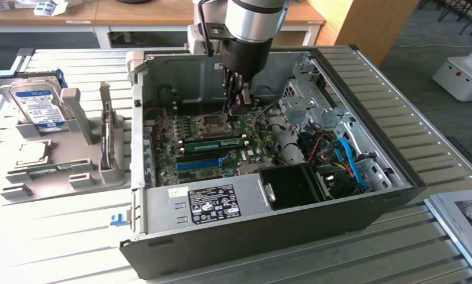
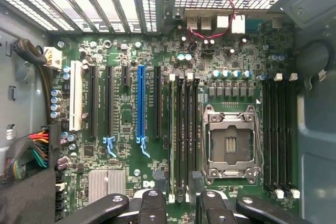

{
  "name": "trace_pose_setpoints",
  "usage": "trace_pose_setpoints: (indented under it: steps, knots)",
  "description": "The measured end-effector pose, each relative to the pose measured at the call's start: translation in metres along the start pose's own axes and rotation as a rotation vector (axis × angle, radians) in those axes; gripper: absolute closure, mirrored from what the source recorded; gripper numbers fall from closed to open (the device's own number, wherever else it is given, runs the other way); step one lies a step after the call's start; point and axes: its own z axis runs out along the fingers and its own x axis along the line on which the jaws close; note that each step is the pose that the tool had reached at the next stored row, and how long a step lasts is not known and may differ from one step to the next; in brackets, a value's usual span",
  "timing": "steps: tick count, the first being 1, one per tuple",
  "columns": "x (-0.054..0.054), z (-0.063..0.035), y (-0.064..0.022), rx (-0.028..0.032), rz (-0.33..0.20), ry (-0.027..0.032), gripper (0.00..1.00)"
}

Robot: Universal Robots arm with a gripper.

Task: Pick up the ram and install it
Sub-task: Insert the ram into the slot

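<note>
Biggest worry first: the arm reaches deep inside the open PC case (image 1: 378, 177). Any sideways drift could bump the drive cage (image 1: 315, 97), which sits at about 3 o'clock from the gripper (image 1: 240, 109) in the exterior view.

Next size down is the cabling. The blue cable (image 1: 348, 160) and the bundle of coloured wires (image 2: 39, 148) both look easy to snag.

Smallest but nastiest is the ram (image 1: 214, 142). It lies along a slot at about 6 o'clock from the CPU socket (image 1: 214, 123), and I can't tell if it's clicked all the way down. My guess is a half-seated stick could tilt or pop loose at the slightest nudge. The gripper hangs over the slots beside the socket with its fingers only partly open and nothing in them, clear of the ram.

Containers:
- **Case:** it holds the motherboard (image 2: 131, 129), and the power supply (image 1: 212, 204) is at its 6 o'clock edge.
- **Grey rack (image 1: 101, 160):** it sits at 9 o'clock from the case and has a hard drive (image 1: 34, 103) standing upright in it.
</note>
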Motion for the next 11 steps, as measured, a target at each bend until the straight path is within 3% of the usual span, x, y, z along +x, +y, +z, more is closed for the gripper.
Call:
trace_pose_setpoints:
  steps: [11]
  knots:
    - [-0.0003, -0.0108, 0.0006, 0.0000, -0.002, 0.0001, 0.69]
